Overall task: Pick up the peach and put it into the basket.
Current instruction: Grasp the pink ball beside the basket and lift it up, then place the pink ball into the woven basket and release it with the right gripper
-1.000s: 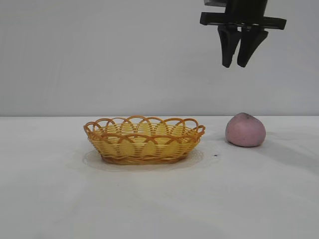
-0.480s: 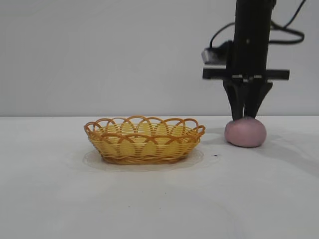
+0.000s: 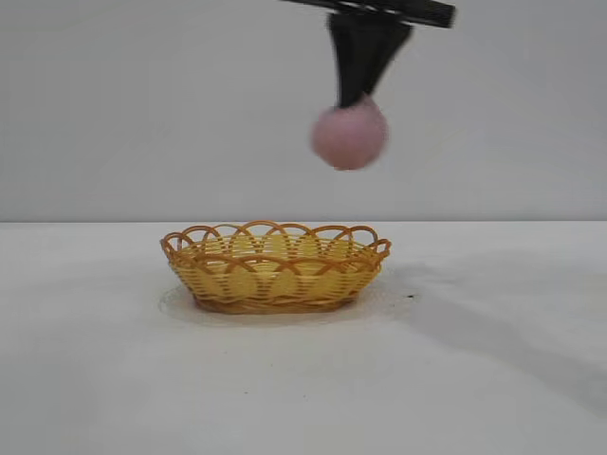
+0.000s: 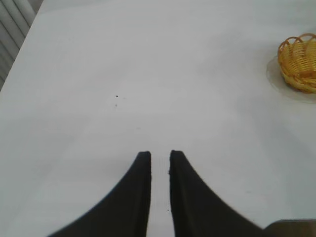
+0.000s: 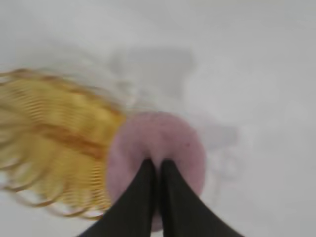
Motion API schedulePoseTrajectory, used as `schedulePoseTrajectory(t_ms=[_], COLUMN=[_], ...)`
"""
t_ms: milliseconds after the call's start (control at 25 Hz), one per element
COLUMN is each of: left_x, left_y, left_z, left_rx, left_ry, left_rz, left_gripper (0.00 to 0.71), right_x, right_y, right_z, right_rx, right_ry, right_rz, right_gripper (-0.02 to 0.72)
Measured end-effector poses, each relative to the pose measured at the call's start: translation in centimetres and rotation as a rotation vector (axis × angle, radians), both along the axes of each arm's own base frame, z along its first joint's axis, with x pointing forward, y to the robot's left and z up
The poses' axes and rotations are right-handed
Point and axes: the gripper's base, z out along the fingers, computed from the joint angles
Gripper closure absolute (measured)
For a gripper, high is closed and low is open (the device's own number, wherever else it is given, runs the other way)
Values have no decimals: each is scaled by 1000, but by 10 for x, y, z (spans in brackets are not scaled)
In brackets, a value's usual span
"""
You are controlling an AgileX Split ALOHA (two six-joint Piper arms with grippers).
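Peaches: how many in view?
1. The peach hangs pinched in the right gripper, in the air above the right end of the basket. None shows in the basket.

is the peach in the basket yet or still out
Out. The peach hangs in the air, pinched at its top by the right pincer, above the basket's right end; nothing pink lies inside the weave.

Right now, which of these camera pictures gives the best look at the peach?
The exterior view: the peach hangs whole and in the air from the right gripper, above the right end of the basket. The right wrist view shows it close but blurred, partly behind the fingers. The left wrist view shows no peach, only part of the basket.
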Motion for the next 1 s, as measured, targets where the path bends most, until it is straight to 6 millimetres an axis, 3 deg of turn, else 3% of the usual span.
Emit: schedulePoseTrajectory(t_ms=[40, 160, 400, 480, 520, 560, 720, 880, 920, 1000], left_x=[0, 0, 0, 0, 0, 0, 0, 0, 0, 0], left_y=[0, 0, 0, 0, 0, 0, 0, 0, 0, 0], left_z=[0, 0, 0, 0, 0, 0, 0, 0, 0, 0], left_rx=[0, 0, 0, 0, 0, 0, 0, 0, 0, 0], left_ry=[0, 0, 0, 0, 0, 0, 0, 0, 0, 0], left_rz=[0, 0, 0, 0, 0, 0, 0, 0, 0, 0], left_gripper=[669, 652, 652, 652, 652, 710, 710, 710, 710, 710], right_x=[-6, -16, -14, -13, -13, -12, -12, -8, -4, 14], right_y=[10, 32, 46, 45, 44, 43, 38, 16, 6, -24], right_z=[-4, -24, -62, -66, -65, -62, -42, -7, -2, 4], right_rx=[3, -19, -52, -65, -71, -78, -66, -42, -37, -33], right_ry=[12, 51, 93, 84, 77, 65, 23, -28, -32, -36], right_rz=[23, 74, 91, 94, 95, 98, 94, 49, 25, -56], right_gripper=[703, 703, 703, 594, 533, 475, 230, 215, 174, 189])
